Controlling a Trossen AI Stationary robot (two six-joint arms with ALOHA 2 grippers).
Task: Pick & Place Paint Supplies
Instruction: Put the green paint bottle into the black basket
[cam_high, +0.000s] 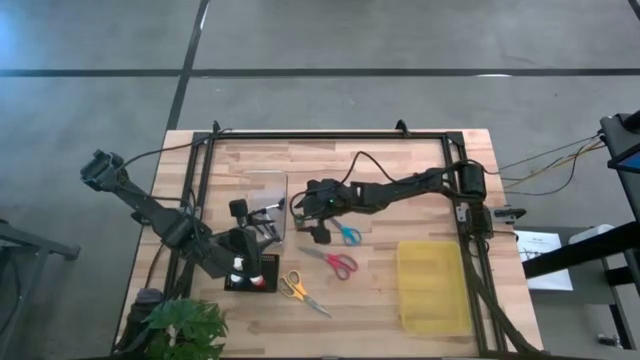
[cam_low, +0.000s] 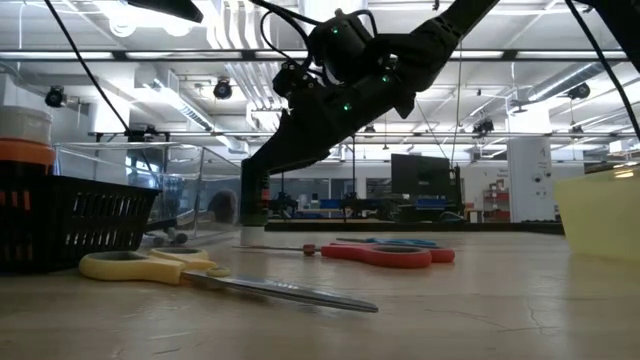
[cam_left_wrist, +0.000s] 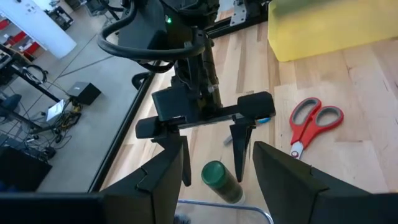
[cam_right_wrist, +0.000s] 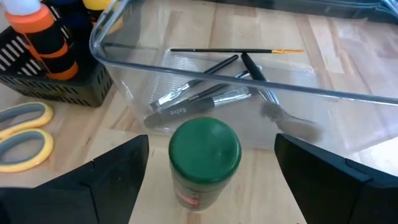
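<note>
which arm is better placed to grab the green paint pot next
The right arm, probably. In the right wrist view its open fingers stand either side of the green paint pot, beside the clear tray. The left gripper hangs high over the table, farther off.

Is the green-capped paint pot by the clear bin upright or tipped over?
Upright. The green-capped paint pot stands on the table with its cap up, between the open right gripper's fingers, just outside the clear bin holding brushes.
</note>
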